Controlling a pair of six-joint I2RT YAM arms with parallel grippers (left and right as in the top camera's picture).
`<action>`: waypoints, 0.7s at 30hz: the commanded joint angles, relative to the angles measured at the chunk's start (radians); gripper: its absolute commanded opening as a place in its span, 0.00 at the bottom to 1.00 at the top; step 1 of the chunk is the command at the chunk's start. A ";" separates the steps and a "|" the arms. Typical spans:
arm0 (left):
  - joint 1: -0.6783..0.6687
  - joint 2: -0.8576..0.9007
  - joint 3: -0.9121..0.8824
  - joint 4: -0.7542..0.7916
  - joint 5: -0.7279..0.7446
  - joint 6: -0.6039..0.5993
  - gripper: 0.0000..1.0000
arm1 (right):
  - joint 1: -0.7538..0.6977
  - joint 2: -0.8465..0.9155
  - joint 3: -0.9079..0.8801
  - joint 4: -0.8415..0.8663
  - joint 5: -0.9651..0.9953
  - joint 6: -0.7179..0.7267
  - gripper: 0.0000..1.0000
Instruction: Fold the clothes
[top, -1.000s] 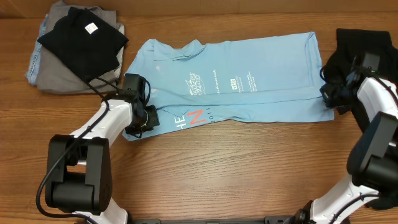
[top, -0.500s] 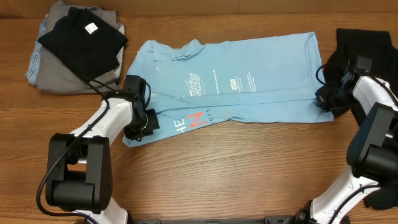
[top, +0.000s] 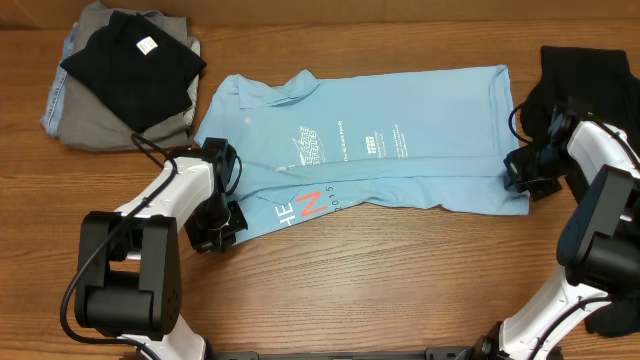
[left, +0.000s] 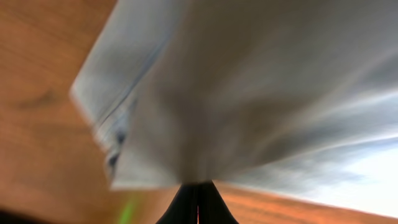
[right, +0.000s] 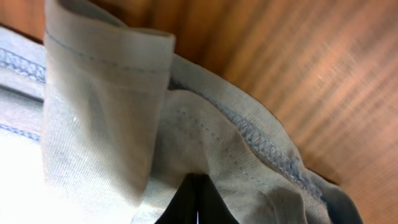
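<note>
The clothes are one light blue T-shirt (top: 420, 105) lying lengthwise across the middle of the table, small white print up, with a folded-over flap that shows white and coral-red letters (top: 305, 205). My left gripper (top: 226, 222) is shut on the shirt's near left corner. In the blurred left wrist view, pale cloth (left: 261, 93) rises from the closed left gripper (left: 198, 186). My right gripper (top: 516, 178) is shut on the shirt's right end. In the right wrist view, the hemmed edge (right: 106, 112) bunches at the closed right gripper (right: 198, 182).
A pile of grey and black garments (top: 120, 75) lies at the back left. A black garment (top: 590, 75) sits at the back right, close behind the right arm. Bare wooden tabletop (top: 370, 290) runs along the front.
Both grippers have drawn toward the table's front, dragging the shirt's near edge with them. The left corner with the letters has slid forward and the shirt lies flatter.
</note>
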 joint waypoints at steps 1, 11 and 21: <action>0.005 -0.006 -0.002 -0.033 -0.034 -0.089 0.04 | 0.003 0.057 -0.029 -0.040 0.084 0.015 0.04; 0.005 -0.238 -0.002 -0.164 -0.047 -0.088 0.04 | 0.003 0.057 -0.029 -0.122 0.116 0.050 0.04; 0.005 -0.426 -0.002 -0.249 -0.109 -0.097 0.04 | -0.030 0.022 -0.028 -0.180 0.274 0.116 0.04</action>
